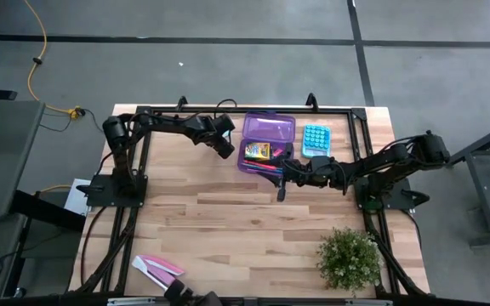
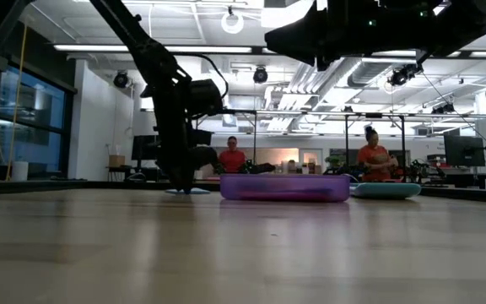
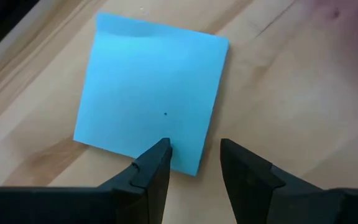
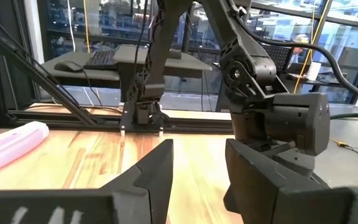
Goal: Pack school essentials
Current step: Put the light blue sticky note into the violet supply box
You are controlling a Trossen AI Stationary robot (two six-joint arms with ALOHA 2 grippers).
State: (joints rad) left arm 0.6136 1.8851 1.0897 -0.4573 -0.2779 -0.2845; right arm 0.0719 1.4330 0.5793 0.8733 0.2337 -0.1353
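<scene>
Just beyond your left gripper [image 3: 194, 163], its 2 fingers parted and empty, lies the flat sticky-note pad [image 3: 151, 99], left of the purple case [image 1: 268, 141].

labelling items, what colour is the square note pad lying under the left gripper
Light blue sticky-note pad, plain with no pattern; the left wrist view shows it best.

Pale wooden plank tabletop [image 1: 253, 225]: smooth, satin, visible grain. Square light-blue paper sticky-note pad [image 3: 151, 93]: matt, flat. Translucent purple plastic box [image 1: 268, 143]: glossy. Left gripper's dark fingers [image 3: 154, 171]: matt moulded plastic look. Black frame rails [image 1: 253, 110]: metal, matt.
</scene>
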